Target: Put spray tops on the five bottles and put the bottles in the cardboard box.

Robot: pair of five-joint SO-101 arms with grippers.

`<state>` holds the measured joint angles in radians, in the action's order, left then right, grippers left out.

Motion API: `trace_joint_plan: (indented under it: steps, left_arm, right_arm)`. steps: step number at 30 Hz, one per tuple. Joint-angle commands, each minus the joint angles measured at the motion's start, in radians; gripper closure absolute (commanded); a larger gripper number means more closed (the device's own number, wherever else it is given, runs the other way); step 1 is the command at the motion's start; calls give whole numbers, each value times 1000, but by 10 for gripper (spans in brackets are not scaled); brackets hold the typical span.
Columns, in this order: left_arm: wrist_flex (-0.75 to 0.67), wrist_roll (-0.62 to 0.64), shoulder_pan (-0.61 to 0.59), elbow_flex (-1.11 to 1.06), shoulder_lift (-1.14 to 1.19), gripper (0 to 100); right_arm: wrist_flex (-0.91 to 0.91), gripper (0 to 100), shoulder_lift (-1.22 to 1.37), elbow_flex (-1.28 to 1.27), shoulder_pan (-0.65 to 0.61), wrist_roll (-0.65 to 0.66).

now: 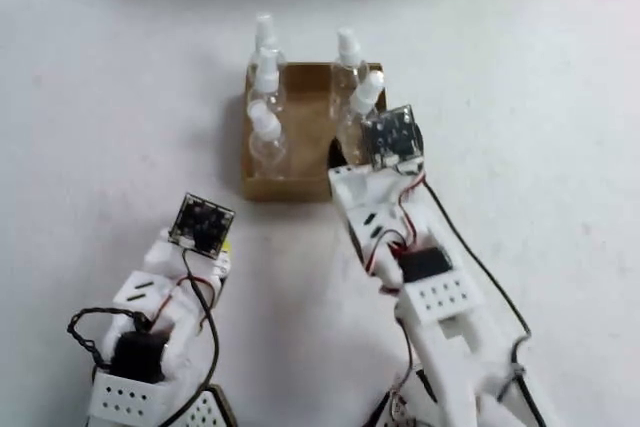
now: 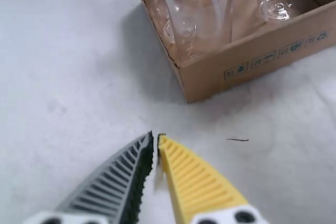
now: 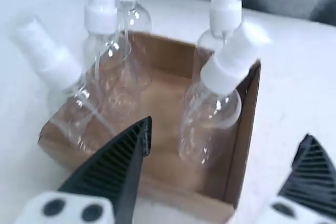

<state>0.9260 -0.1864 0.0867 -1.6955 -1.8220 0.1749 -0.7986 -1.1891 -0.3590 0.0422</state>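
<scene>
In the upper middle of the high view, one brown open-topped cardboard box (image 1: pixel 298 179) sits on the white table (image 1: pixel 120 107). Five clear plastic bottles (image 1: pixel 266 139) stand inside it, three along its left wall and two along its right, each capped with a white spray top (image 3: pixel 227 59). The right gripper (image 3: pixel 227 132) is at the box's lower right corner, its two black fingers spread wide, touching nothing. The left gripper (image 2: pixel 156 139), at lower left, rests over bare table near the box, grey and yellow fingers pressed together.
</scene>
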Motion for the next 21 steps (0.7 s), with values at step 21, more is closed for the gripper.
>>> trace_joint_plan:
  steps: [21]
  left_arm:
    - [14,-9,-10,3,2,976]
  right_arm:
    - [843,956,-961,-206,16,2]
